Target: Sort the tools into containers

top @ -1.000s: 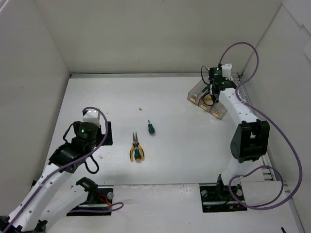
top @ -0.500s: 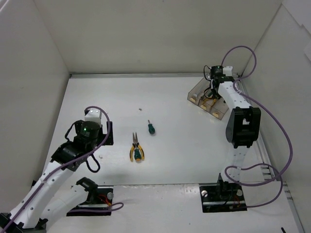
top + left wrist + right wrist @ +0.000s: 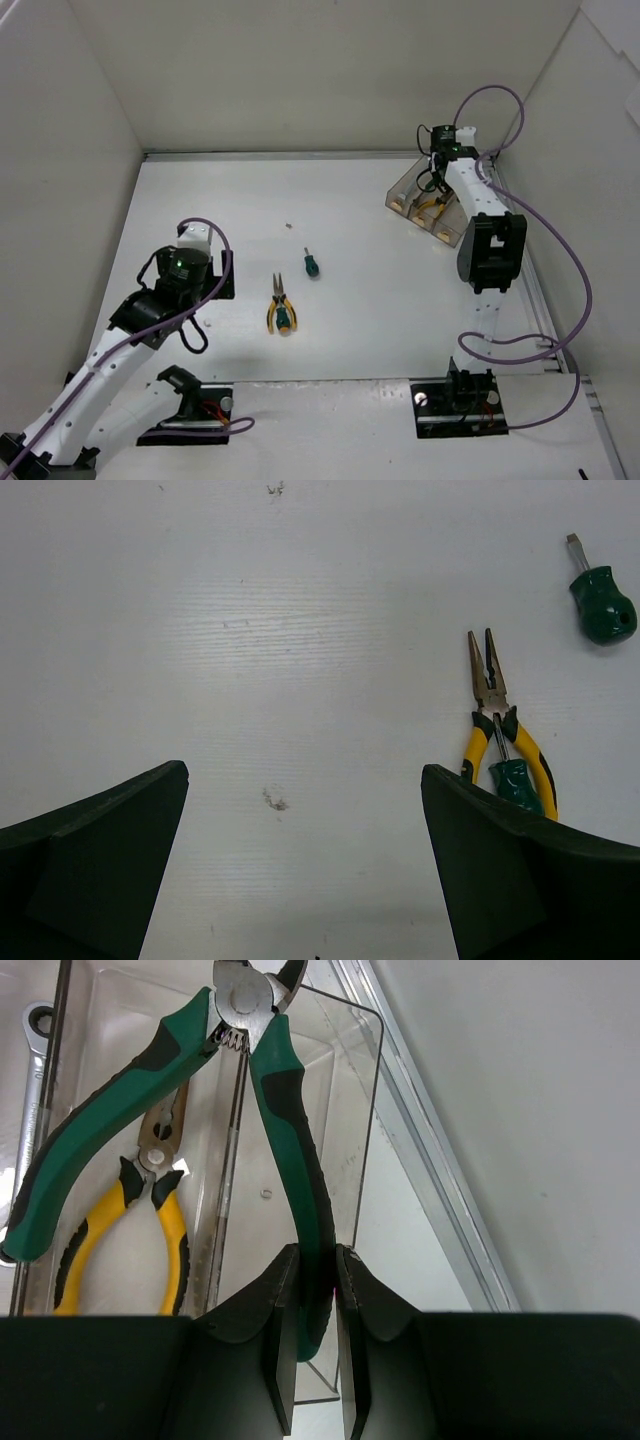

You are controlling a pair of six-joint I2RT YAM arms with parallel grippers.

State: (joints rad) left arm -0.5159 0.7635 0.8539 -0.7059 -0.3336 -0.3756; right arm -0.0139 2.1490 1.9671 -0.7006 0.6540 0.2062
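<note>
Right wrist view: right gripper (image 3: 317, 1280) clenched on one handle of green pliers (image 3: 285, 1090), hanging over tray (image 3: 365, 1110), possibly touching its wall. Inside tray: yellow pliers (image 3: 170, 1220), wrench (image 3: 33, 1070). Well apart from tray: left gripper (image 3: 303, 780) spread wide, plus yellow-black pliers (image 3: 500, 750) and two screwdrivers.

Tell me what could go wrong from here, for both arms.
1. The right pincer grips the green pliers by one handle only; the other handle splays free, so they may swing or slip.
2. Their handles appear to straddle a divider of the tray, so on release they may hang up on it.
3. Beside the open left pincer, a green screwdriver lies between the long-nose pliers' handles; grasping one may drag the other.
</note>
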